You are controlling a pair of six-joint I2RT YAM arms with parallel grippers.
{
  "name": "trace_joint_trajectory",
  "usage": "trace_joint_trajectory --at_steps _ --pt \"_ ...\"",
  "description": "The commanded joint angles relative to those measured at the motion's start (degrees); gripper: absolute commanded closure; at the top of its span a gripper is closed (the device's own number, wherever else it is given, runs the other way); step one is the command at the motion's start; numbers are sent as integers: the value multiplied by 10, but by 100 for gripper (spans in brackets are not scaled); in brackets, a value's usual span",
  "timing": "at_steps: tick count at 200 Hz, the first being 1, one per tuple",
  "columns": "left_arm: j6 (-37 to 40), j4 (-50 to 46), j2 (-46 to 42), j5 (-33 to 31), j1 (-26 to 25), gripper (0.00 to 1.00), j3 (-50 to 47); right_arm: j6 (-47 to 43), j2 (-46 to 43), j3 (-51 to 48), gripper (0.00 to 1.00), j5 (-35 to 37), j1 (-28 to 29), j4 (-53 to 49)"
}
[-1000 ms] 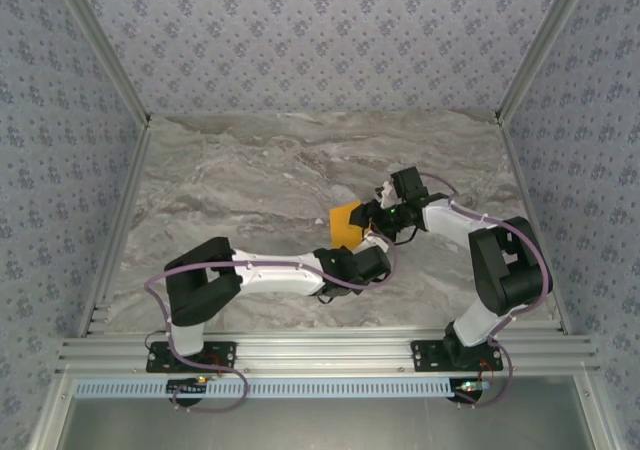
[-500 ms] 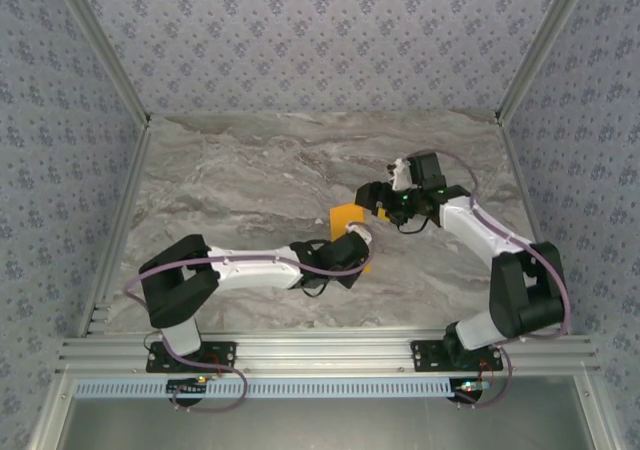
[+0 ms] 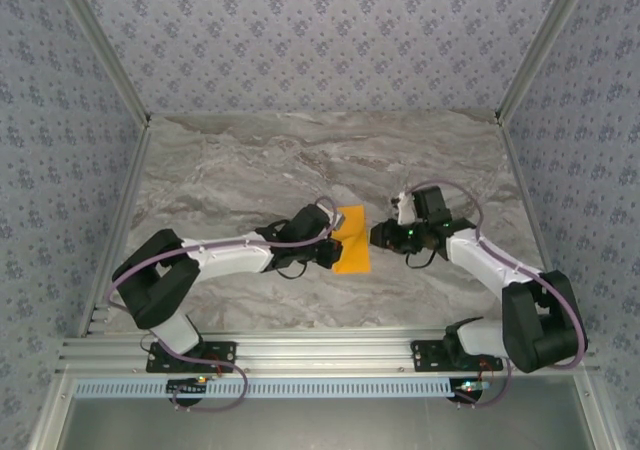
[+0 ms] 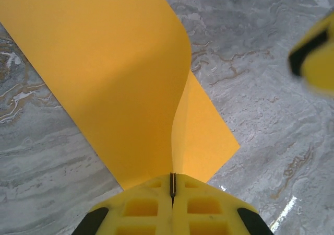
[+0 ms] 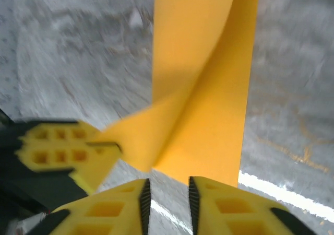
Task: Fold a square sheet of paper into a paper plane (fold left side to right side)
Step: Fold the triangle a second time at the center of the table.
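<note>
Right at the left wrist camera, the left hand is pinched together on the near edge of the sheet of paper. Beyond its tips the orange flap lifts and curls over, while a lower layer lies flat on the table. We judge that drawing the top flap back from right to left is the step in hand: the edge stands raised but is not yet laid down or creased. The next move calls for bringing that edge across until it meets the opposite one, squaring the corners, then pressing the crease. Such thin paper may buckle if pulled askew.

From the right wrist, the right hand has its jaws a little apart with nothing between them, and the paper's near edge lies just ahead. This view gives us the curl from the other side, with the left hand gripping a corner. The left wrist view offers a blurred yellow finger far right.

From above, farther off, both hands flank the paper mid-table, but we cannot read its layers there.
</note>
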Motion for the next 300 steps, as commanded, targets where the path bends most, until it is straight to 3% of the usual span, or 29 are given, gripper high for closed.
trace_joint_trajectory --at_steps 1,31,92,300 --pt "-6 11 -14 50 17 100 -5 4 27 -12 78 16 28 18" --pt "6 -9 -5 57 27 100 5 12 59 -14 85 56 55 22" --pt "26 -41 21 43 39 100 29 2 109 9 85 106 72 -33" --pt "46 -51 88 44 54 100 67 -21 149 27 85 127 93 -75"
